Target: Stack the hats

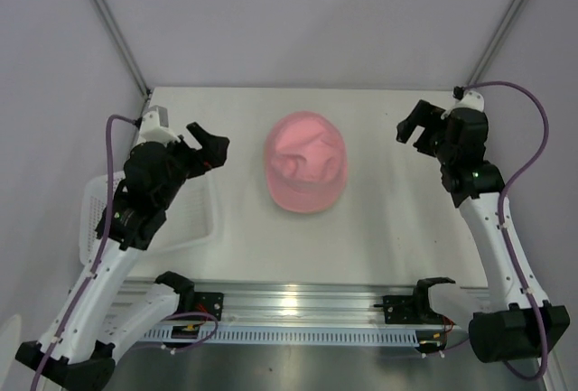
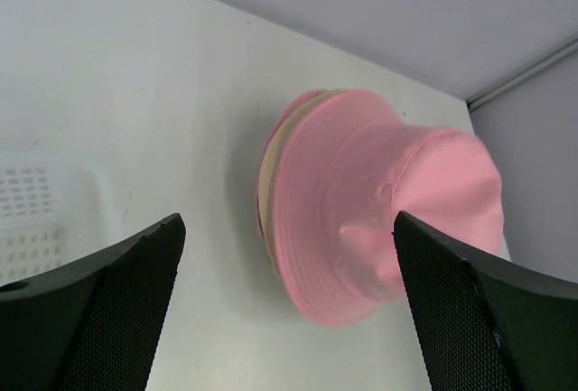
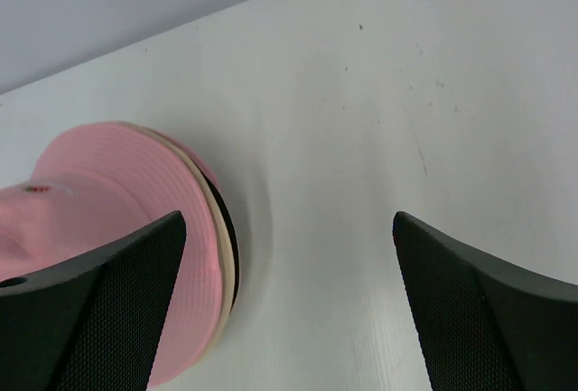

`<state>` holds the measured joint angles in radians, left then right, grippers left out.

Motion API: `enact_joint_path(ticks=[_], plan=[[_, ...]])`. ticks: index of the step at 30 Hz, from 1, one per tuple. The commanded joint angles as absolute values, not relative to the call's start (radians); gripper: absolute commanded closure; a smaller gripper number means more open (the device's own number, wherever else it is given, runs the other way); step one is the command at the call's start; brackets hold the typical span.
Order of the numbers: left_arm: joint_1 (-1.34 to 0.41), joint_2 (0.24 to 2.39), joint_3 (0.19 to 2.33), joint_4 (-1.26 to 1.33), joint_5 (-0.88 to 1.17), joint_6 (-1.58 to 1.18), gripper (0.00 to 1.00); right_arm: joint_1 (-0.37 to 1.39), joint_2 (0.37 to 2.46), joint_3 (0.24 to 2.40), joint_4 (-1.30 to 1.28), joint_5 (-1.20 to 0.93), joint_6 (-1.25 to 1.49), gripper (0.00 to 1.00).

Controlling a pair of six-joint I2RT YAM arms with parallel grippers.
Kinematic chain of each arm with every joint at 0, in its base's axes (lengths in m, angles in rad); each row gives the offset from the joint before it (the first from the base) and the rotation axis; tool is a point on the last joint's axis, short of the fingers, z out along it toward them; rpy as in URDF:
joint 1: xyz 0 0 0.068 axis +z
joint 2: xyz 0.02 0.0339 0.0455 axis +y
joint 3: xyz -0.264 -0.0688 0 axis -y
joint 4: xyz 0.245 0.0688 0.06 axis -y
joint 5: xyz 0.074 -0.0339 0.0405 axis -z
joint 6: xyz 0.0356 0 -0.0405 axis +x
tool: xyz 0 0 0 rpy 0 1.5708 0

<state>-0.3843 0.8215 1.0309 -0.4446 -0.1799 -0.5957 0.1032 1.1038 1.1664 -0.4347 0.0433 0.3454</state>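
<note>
The hats lie in one pile in the middle of the table, with a pink hat (image 1: 305, 172) on top. In the left wrist view the pink hat (image 2: 379, 210) covers a beige brim (image 2: 268, 183) under it. In the right wrist view the pink hat (image 3: 117, 219) sits on a beige brim (image 3: 219, 260) and a black one (image 3: 228, 228) below. My left gripper (image 1: 209, 144) is open and empty, left of the pile. My right gripper (image 1: 414, 127) is open and empty, right of the pile. Both hang above the table.
A white plastic basket (image 1: 194, 219) stands at the left edge under my left arm; its corner also shows in the left wrist view (image 2: 36, 201). A metal rail (image 1: 298, 305) runs along the near edge. Grey walls close in the back and sides.
</note>
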Motion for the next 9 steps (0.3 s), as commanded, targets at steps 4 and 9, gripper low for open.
enact_joint_path(ticks=[4,9], plan=[[-0.361,0.686,0.934,-0.631,-0.104,-0.515,0.01,0.107,0.953,0.974,-0.411,0.014,0.371,0.01],[-0.359,0.663,0.916,-0.652,-0.115,-0.511,0.01,0.106,0.872,0.937,-0.423,0.051,0.354,0.01]])
